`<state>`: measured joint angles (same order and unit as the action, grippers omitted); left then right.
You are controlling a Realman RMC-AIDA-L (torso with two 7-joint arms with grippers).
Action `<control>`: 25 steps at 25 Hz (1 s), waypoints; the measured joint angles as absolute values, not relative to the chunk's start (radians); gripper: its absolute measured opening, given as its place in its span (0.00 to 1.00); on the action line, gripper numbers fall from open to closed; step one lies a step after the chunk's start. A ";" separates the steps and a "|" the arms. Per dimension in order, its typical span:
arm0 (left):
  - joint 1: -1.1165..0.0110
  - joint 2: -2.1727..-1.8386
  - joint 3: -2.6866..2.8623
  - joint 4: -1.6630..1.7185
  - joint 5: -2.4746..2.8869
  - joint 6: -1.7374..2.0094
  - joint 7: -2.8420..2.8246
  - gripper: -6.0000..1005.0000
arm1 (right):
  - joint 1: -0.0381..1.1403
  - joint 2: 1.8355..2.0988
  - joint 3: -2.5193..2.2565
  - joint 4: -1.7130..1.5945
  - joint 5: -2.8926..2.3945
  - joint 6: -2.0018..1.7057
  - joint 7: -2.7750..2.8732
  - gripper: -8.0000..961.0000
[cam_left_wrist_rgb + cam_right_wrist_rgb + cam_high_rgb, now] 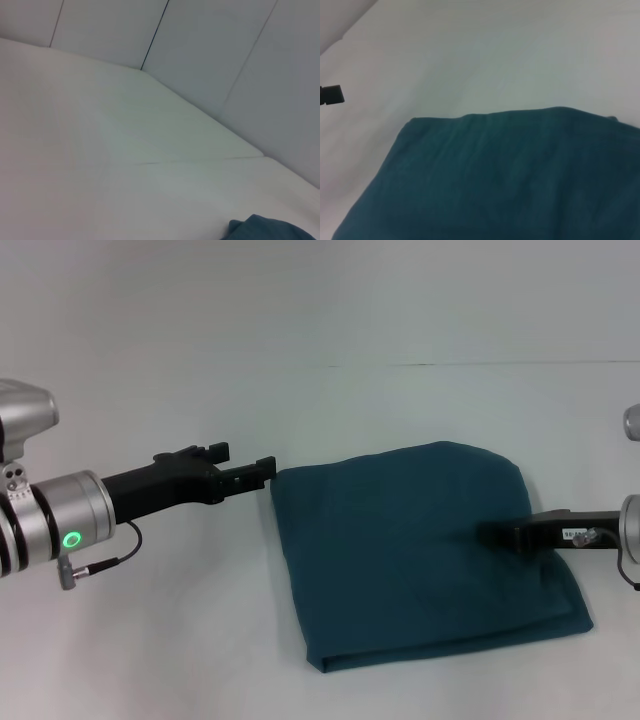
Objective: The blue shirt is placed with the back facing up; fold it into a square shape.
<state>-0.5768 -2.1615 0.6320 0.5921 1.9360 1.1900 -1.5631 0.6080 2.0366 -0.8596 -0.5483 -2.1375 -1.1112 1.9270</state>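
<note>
Already, in the head view, the blue shirt (420, 555) lies folded into a rough square on the white table (150, 660), right of centre, plain side up, so the folding looks close to finished. The left hand (262, 469) hangs just beside the shirt's far-left corner, fingers wide apart and clamped on nothing, likely placed to tidy that corner or let it go. The right hand (490, 536) rests low over the shirt's right part; whether its fingers are apart I cannot tell. From the left wrist, mostly bare table and only a teal corner of the shirt (265, 227) show. From the right wrist, the shirt (510, 180) fills the near field, smooth, with the left hand's tip (332, 94) beyond its edge.
</note>
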 joint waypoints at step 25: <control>-0.667 -2.162 0.662 0.420 1.928 0.982 -1.707 0.84 | 0.580 1.991 -0.685 -0.673 -1.911 -1.477 1.822 0.34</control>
<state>-0.6670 -2.1625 0.6618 0.4197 1.9279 0.9816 -1.7066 0.5803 1.9913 -0.6850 -0.6729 -1.9109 -1.4767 1.8224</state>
